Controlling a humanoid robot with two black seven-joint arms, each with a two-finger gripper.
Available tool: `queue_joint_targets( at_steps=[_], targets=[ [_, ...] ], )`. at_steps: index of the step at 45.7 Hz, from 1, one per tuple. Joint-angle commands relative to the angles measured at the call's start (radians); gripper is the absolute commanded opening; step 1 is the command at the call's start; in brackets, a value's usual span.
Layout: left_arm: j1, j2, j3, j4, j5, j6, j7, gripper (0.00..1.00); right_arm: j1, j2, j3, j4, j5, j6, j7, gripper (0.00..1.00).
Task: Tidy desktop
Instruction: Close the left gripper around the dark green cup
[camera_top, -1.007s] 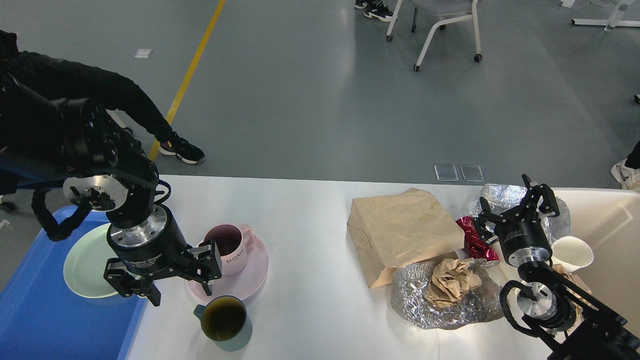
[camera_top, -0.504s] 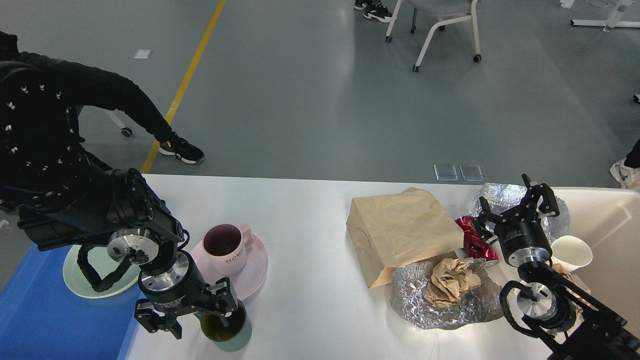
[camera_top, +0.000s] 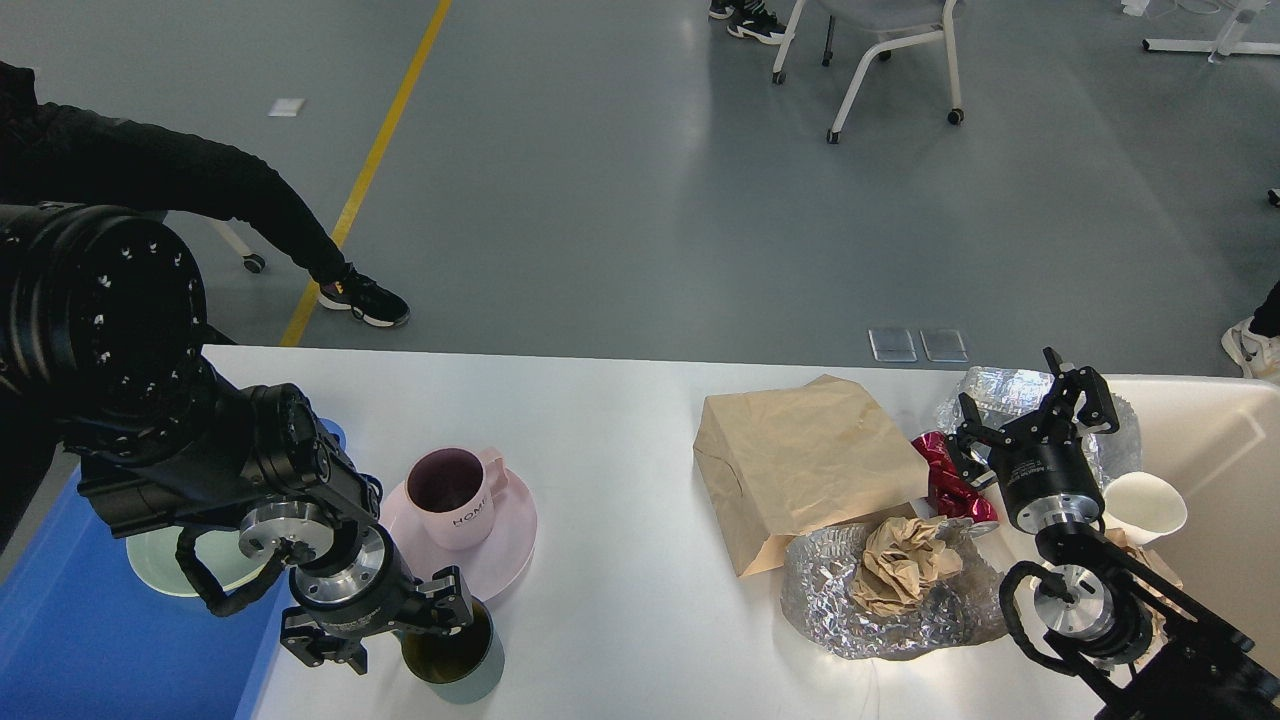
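The white desktop (camera_top: 620, 440) carries crockery on the left and rubbish on the right. A teal mug (camera_top: 455, 660) stands near the front edge. My left gripper (camera_top: 388, 628) is open and low beside it, with one finger (camera_top: 452, 603) at the mug's far rim and the other out to the left. A pink mug (camera_top: 455, 495) sits on a pink saucer (camera_top: 505, 550). My right gripper (camera_top: 1030, 402) is open, pointing away, above a red wrapper (camera_top: 945, 475) and crumpled foil (camera_top: 1000, 385).
A blue tray (camera_top: 90, 640) at the left holds a green plate (camera_top: 155, 570). A brown paper bag (camera_top: 800, 465), a foil sheet (camera_top: 880, 620) with crumpled paper (camera_top: 905, 560), a white paper cup (camera_top: 1145, 505) and a beige bin (camera_top: 1225, 450) fill the right. A person sits far left.
My left arm has come down to the teal mug's left side. The right arm has not moved.
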Motion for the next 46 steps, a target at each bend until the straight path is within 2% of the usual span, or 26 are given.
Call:
queue_joint_targets(
  at_steps=[1,6,10,23,26,27,39,43,46],
  targets=[
    [0.056,-0.008,0.0,0.058,0.0,0.008,0.0,0.83,0.0,0.0,0.0,0.0,-0.001,0.0,0.001,1.0],
    [0.08,-0.018,-0.002,0.076,0.002,0.012,-0.001,0.83,0.0,0.0,0.0,0.0,0.001,0.0,-0.001,1.0],
    [0.083,-0.018,-0.002,0.078,0.005,0.014,-0.003,0.75,0.0,0.0,0.0,0.0,-0.001,0.0,-0.001,1.0],
    [0.085,-0.017,-0.003,0.078,0.005,0.009,0.0,0.38,0.0,0.0,0.0,0.0,-0.001,0.0,-0.001,1.0],
    [0.087,-0.015,-0.006,0.078,0.006,0.011,0.0,0.23,0.0,0.0,0.0,0.0,0.001,0.0,0.001,1.0],
    [0.088,-0.015,-0.006,0.078,0.006,0.014,0.002,0.21,0.0,0.0,0.0,0.0,-0.001,0.0,0.001,1.0],
    [0.096,-0.011,-0.019,0.079,0.008,0.064,0.002,0.09,0.0,0.0,0.0,0.0,0.001,0.0,-0.001,1.0],
    [0.094,-0.009,-0.023,0.079,0.011,0.055,0.008,0.01,0.0,0.0,0.0,0.0,0.001,0.0,0.001,1.0],
    [0.093,-0.008,-0.023,0.076,0.011,0.049,0.014,0.0,0.0,0.0,0.0,0.0,-0.001,0.0,-0.001,1.0]
  ],
)
